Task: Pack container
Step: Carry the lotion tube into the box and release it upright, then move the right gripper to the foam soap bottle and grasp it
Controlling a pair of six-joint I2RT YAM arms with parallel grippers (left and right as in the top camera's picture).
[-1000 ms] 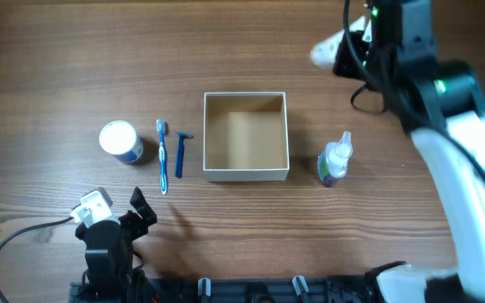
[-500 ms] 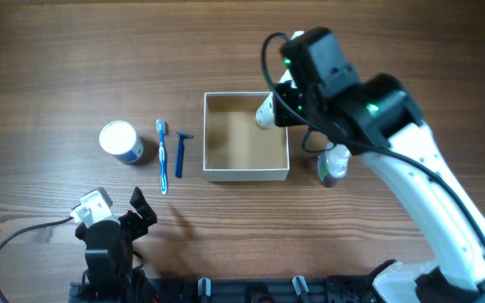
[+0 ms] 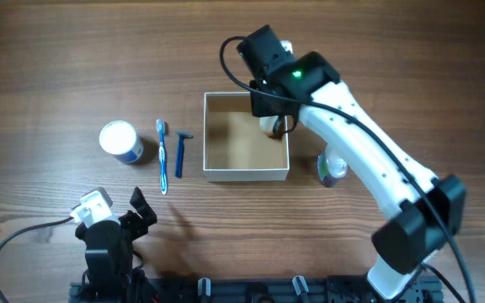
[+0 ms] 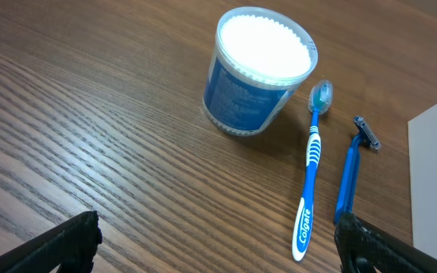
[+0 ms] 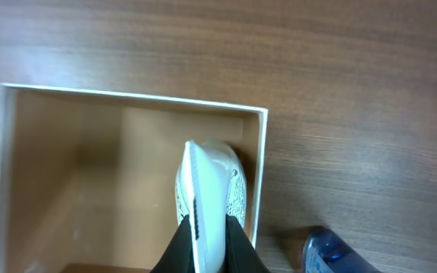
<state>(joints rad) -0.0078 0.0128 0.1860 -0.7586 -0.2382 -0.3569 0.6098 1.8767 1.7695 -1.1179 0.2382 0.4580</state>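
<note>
Our container (image 3: 244, 174), open-topped, near the middle of the table

We see a square, shallow cardboard box with white outer walls and rim and a brown inside. It sits flat and upright on the wooden table (image 3: 74, 59), its sides square to the overhead view. Its brown floor shows across the left and middle. We cannot see its far right corner from overhead.

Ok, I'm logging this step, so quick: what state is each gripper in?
Left gripper: open, empty.
Right gripper: closed on a white tube, at the container by its right wall.
</note>
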